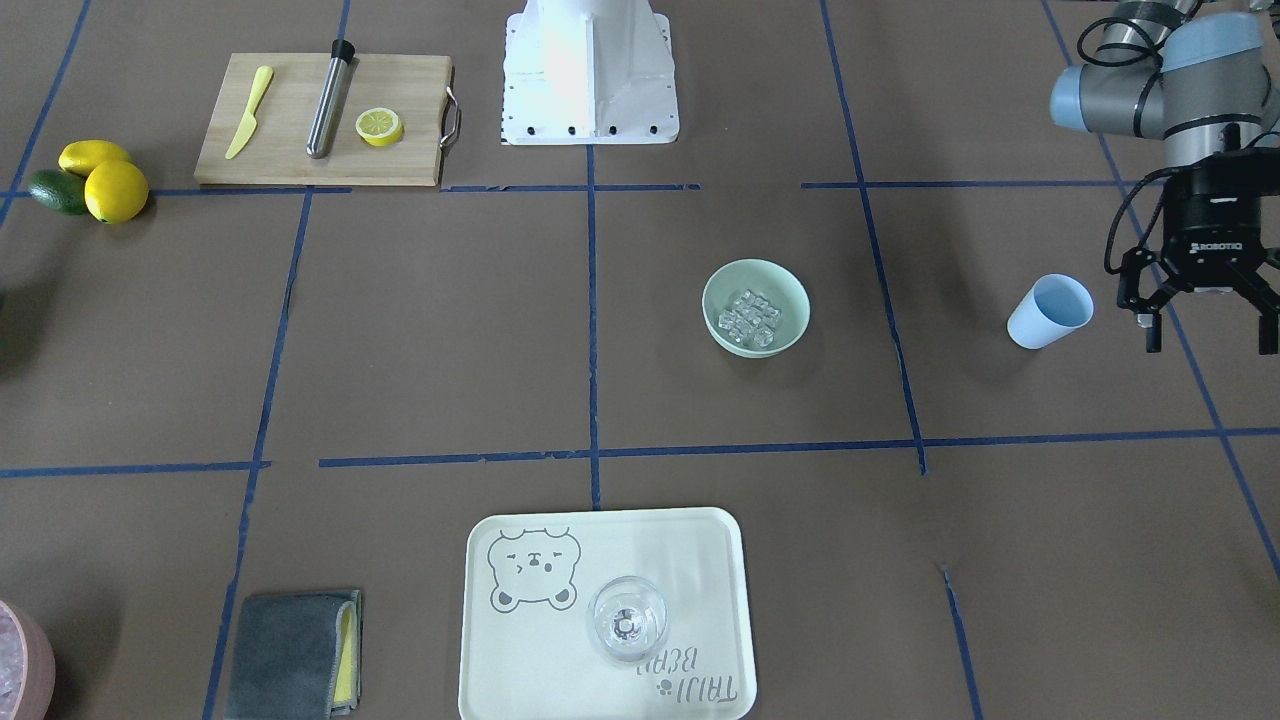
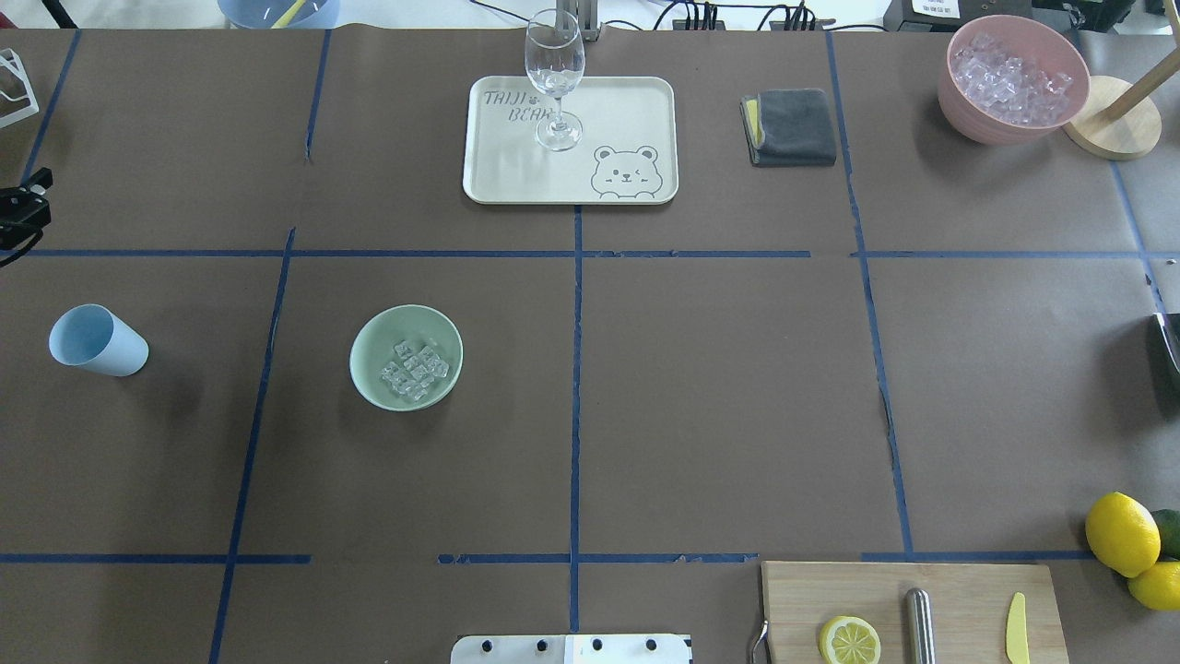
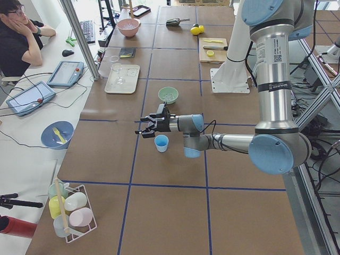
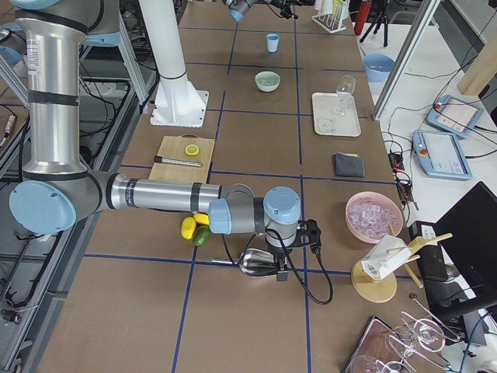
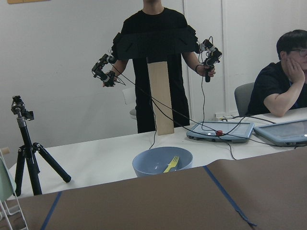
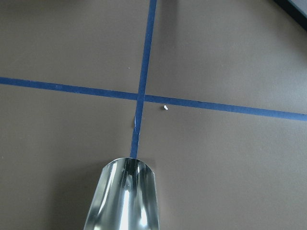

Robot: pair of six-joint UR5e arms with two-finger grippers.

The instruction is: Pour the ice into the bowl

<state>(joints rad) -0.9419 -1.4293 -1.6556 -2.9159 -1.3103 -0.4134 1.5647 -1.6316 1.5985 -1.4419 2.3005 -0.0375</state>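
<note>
The pale mint-green bowl (image 1: 722, 292) stands near the table's middle and holds a handful of clear ice cubes (image 1: 751, 318). Both also show in the overhead view, the bowl (image 2: 371, 349) and the ice (image 2: 415, 370). The light blue cup (image 1: 1050, 312) stands upright and looks empty, well to the side of the bowl. My left gripper (image 1: 1210, 335) hovers just beside the cup, open and empty, fingers pointing nearly sideways. My right gripper (image 4: 281, 260) is far off near the table's other end. It hovers open and empty above a shiny metal scoop (image 6: 124, 196) on the paper, with its fingers hidden.
A cream tray (image 2: 636, 111) carries a clear wine glass (image 2: 555, 78). A pink container (image 2: 1012, 83) of crushed ice and a grey cloth (image 2: 791, 127) stand at the far side. A cutting board (image 1: 320, 120) holds a lemon half, a knife and a steel rod; lemons (image 1: 105, 180) lie beside it.
</note>
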